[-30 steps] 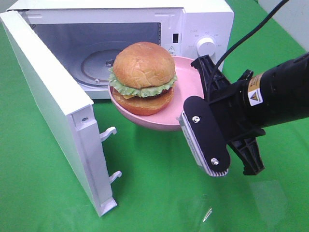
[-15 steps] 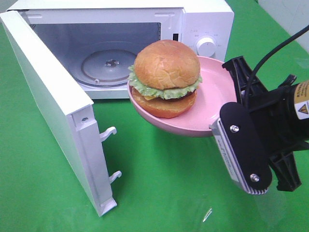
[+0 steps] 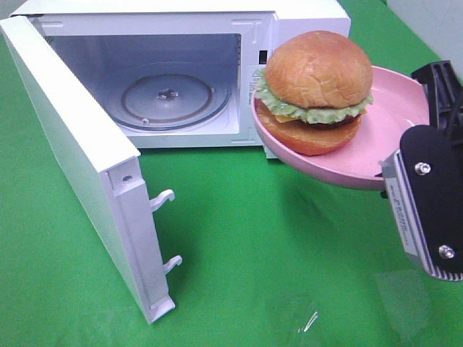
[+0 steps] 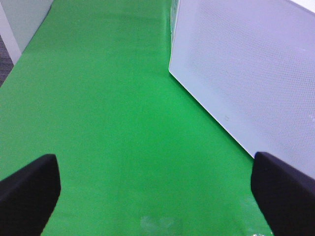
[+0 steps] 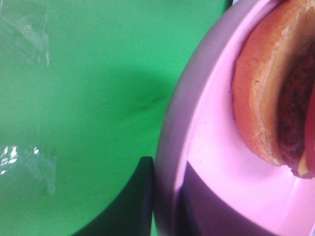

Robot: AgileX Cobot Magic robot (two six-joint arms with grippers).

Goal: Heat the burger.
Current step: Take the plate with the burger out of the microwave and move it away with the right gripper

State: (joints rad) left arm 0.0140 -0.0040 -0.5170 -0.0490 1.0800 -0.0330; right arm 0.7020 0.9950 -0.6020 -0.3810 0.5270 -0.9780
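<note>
The burger is carried on a pink plate, whose rim is clamped by the right pincer, held above the green bench beside the open microwave. The left pincer is spread wide, empty, over the bench.

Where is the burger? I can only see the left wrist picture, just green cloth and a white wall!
Observer: The burger sits on a pink plate, held up in the air in front of the microwave.
Child: Who's holding it?
Observer: The right gripper is shut on the plate's rim.
Child: Is the microwave open?
Observer: Yes, its door is swung wide, and the glass turntable inside is bare.
Child: Is my gripper holding anything?
Observer: No, the left gripper is open over bare cloth.
</note>
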